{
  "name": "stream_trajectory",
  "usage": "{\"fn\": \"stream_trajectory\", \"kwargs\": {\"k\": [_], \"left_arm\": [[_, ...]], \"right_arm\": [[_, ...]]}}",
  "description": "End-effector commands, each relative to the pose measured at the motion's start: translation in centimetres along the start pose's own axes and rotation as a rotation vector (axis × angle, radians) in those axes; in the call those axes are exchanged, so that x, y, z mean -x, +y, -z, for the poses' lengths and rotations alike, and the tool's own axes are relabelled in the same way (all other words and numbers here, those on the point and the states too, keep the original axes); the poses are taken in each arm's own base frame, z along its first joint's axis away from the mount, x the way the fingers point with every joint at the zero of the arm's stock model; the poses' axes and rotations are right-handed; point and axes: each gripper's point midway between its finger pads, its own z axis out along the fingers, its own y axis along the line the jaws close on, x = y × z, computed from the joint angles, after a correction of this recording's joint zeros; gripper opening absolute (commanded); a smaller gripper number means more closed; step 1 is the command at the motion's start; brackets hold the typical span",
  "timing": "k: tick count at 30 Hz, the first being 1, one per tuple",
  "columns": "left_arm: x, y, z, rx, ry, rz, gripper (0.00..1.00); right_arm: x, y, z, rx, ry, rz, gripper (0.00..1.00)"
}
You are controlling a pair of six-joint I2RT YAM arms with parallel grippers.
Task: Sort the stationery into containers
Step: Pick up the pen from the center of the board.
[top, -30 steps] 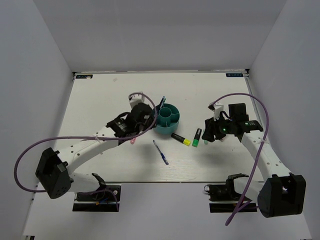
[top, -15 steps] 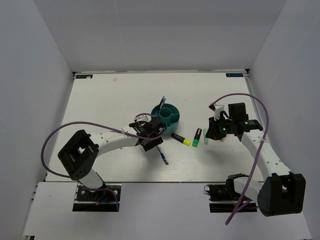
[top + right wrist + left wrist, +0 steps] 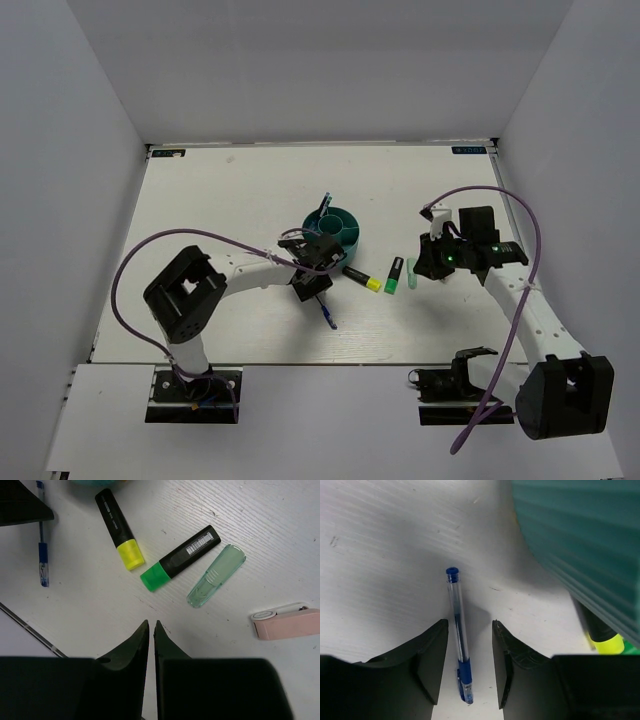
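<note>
White walls close in the table (image 3: 200,200), and on it the teal organizer (image 3: 335,232) stands near the middle. One thin pen (image 3: 325,205) leans up out of the organizer, so I judge that only a small part of the sorting is done; what else is inside I cannot see.

My left end effector (image 3: 468,645) is open and low over the table, with one finger on each side of the blue pen (image 3: 459,625), not gripping it. This pen lies just beside the organizer wall.

My right end effector (image 3: 151,630) is closed and holds nothing. Near it lie the yellow-capped marker (image 3: 120,530), the green-capped marker (image 3: 180,557), the pale green piece (image 3: 216,575) and the pink piece (image 3: 285,622). All five wait to go in.
</note>
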Motion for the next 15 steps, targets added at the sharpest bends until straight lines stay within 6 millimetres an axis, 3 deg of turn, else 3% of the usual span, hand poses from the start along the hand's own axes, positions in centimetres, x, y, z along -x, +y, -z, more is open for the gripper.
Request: {"fn": "stream_trajectory", "kwargs": {"k": [1, 15], "left_arm": [[0.1, 0.1, 0.5, 0.037, -0.001, -0.005, 0.51], [-2.7, 6.1, 0.1, 0.272, 0.123, -0.127, 0.41]], "right_arm": [[1.8, -0.2, 0.8, -0.024, -0.067, 0.03, 0.11], [2.4, -0.1, 1.5, -0.039, -0.106, 0.046, 0.11]]}}
